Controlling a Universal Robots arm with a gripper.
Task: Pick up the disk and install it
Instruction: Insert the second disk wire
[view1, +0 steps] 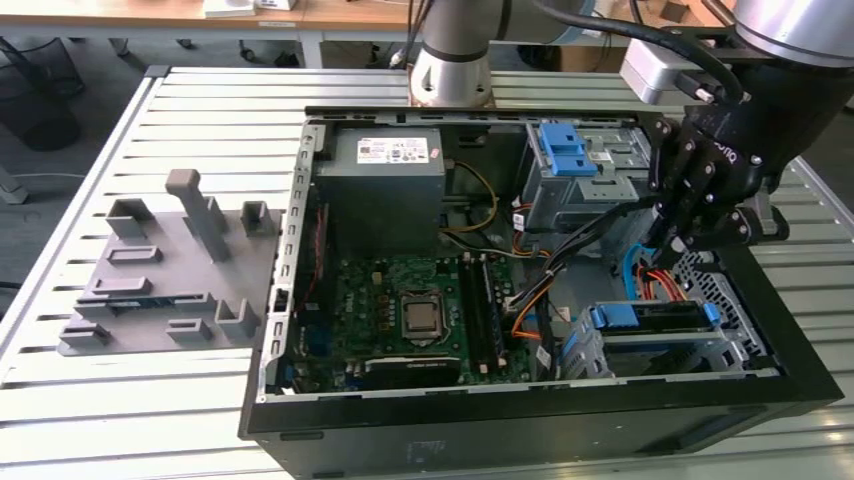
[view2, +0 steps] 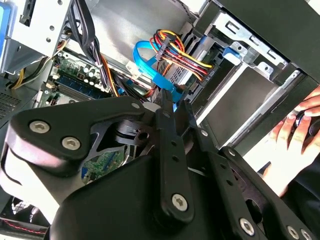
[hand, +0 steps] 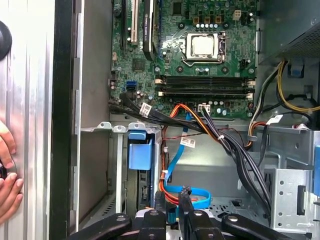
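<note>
Cut off at the first wrist view's edge: a person's hand (hand: 6, 185), fingers alone in frame. Hidden behind the gripper (view1: 674, 235) in the exterior view (at about 1 o'clock from the disk (view1: 654, 318)): the blue cable's end. Buried under its black linkage in the second wrist view: most of the motherboard (view2: 75, 75). Fingertip gap too cramped to judge.

Even, bright overhead light fills the scene. Glare washes the table (view1: 160, 110) slats toward ten o'clock. The case (view1: 534, 420) interior sits shadowed.
</note>
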